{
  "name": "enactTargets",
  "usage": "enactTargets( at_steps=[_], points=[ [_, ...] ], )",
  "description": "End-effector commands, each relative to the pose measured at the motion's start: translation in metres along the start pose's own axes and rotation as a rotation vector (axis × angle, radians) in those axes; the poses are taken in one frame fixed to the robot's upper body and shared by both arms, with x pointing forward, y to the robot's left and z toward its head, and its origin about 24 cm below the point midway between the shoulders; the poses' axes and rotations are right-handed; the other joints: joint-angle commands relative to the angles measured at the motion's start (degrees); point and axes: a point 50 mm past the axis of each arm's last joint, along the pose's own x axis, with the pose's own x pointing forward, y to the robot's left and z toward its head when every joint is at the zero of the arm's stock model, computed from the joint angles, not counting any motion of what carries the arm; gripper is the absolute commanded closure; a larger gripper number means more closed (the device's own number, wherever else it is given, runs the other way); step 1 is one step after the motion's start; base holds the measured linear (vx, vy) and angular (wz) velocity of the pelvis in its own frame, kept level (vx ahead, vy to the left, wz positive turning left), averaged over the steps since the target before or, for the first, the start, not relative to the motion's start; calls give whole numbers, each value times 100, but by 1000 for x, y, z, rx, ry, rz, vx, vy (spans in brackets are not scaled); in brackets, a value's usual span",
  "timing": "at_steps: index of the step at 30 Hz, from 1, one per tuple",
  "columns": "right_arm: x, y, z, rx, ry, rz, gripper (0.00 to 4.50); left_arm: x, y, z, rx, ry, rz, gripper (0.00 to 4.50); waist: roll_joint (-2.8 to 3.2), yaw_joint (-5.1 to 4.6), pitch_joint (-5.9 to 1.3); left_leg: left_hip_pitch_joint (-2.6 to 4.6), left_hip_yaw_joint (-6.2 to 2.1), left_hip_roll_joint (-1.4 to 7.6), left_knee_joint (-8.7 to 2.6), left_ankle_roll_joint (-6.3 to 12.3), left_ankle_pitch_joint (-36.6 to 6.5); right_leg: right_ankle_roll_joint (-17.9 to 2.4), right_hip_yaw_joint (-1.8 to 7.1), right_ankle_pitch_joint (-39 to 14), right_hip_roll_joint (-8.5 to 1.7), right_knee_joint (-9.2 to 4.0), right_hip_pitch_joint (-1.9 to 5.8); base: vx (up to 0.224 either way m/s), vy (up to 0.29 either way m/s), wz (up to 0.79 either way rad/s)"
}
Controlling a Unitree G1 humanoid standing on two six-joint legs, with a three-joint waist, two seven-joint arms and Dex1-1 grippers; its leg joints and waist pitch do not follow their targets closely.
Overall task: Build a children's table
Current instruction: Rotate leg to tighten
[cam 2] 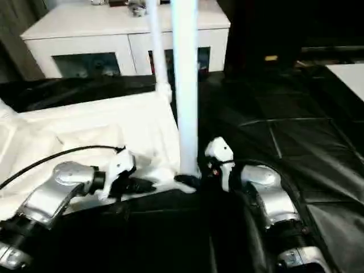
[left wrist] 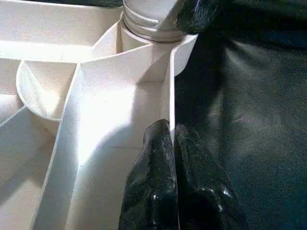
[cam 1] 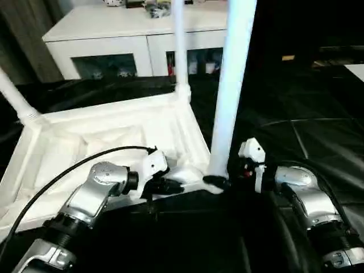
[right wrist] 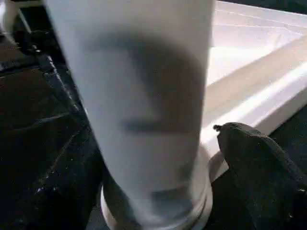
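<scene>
Nearest the robot, the left gripper [cam 1: 173, 186] had its jaws closed on the thin near rim of the upturned table top [cam 1: 108, 142], as the left wrist view showed. Just to its right, the right gripper [cam 1: 219, 181] stood with its jaws spread wide about the base of the near leg [cam 1: 230, 91]; one finger [right wrist: 261, 177] lay beside the leg's collar, but whether it touched the leg could not be told.

The children's table lay upside down on the black surface [cam 1: 296, 125], ribbed underside facing up. The near leg rose upright from its corner socket, apparently seated. Farther back, a second leg [cam 1: 180, 45] stood in the far right corner, and a third leg [cam 1: 16, 96] rose at the far left corner.

Three legs therefore seemed fitted; the fourth corner could not be seen. By my judgement the work was well past halfway, with any remaining leg, final tightening and turning the table upright left.

Beyond stood a white cabinet [cam 1: 114, 40] with glass doors.
</scene>
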Motion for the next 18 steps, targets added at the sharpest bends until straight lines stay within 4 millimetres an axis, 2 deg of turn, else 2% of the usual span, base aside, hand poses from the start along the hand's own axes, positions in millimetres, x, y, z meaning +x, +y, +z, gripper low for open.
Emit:
enactTargets(
  at_steps=[1,4,11,16,17,18],
  points=[
    [-2,3,2,-14,8,44,63,-1,-4,2,2,-6,-43,450,-85,1,-332,135,-138,340,-423,494,-1074,-1609,176,-470,-289,-350,250,0,0,0],
    [-3,5,0,-24,34,71,63,-2,-4,2,1,-6,-38,450,-96,-6,-324,128,-141,334,-430,437,-1082,-1573,184,-604,-296,-358,249,0,0,0],
    [-5,5,-7,-58,99,81,63,-5,-4,1,-2,1,-28,450,-94,-1,-351,121,-138,316,-383,559,-750,-1633,175,-199,-285,-319,260,0,0,0],
    [-4,3,-6,-40,81,56,63,-5,-4,1,-6,5,-27,450,-85,-2,-346,119,-138,315,-383,575,-837,-1654,171,-267,-285,-326,263,0,0,0],
    [-3,3,-6,-33,75,55,88,-5,-4,2,-6,5,-28,450,-85,0,-348,124,-140,318,-384,557,-862,-1652,172,-293,-283,-325,263,0,0,0],
    [-2,3,-6,-28,72,55,88,-5,-4,2,-7,6,-29,450,-82,-1,-347,119,-142,316,-386,546,-869,-1650,170,-296,-281,-324,266,0,0,0]
  ],
)
